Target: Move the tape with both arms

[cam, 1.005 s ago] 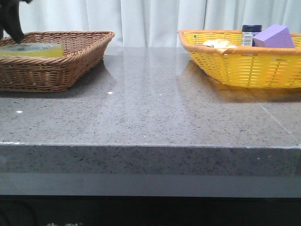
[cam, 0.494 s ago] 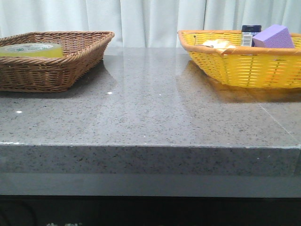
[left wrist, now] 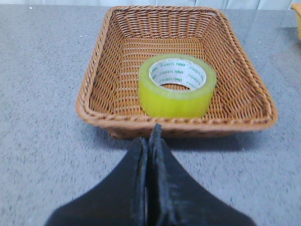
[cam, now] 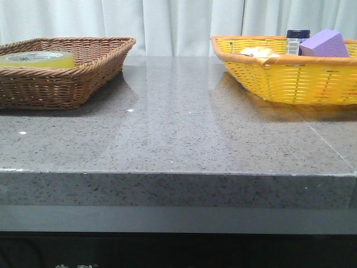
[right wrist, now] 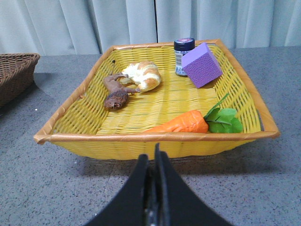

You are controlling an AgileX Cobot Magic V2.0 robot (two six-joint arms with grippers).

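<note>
The tape (left wrist: pixel 178 86), a wide yellow roll with a white core and green lettering, lies flat inside the brown wicker basket (left wrist: pixel 108 117). In the front view the tape (cam: pixel 37 58) shows over the rim of the brown basket (cam: pixel 67 84) at the far left. My left gripper (left wrist: pixel 150 143) is shut with nothing in it, hanging over the table just short of the basket's near rim, apart from the tape. My right gripper (right wrist: pixel 153 157) is shut and empty too, in front of the yellow basket (right wrist: pixel 141 138). Neither gripper shows in the front view.
The yellow basket (cam: pixel 290 84) at the right holds a purple block (right wrist: pixel 201 64), a dark-capped jar (right wrist: pixel 183 55), a bread piece (right wrist: pixel 143 75), a brown toy animal (right wrist: pixel 115 92) and a carrot (right wrist: pixel 181 123). Grey stone table (cam: pixel 178 128) runs between the baskets; curtain behind.
Earlier a dark arm part stood over the brown basket at the far left of the front view; it has since left that view. The tape and baskets have not moved.
</note>
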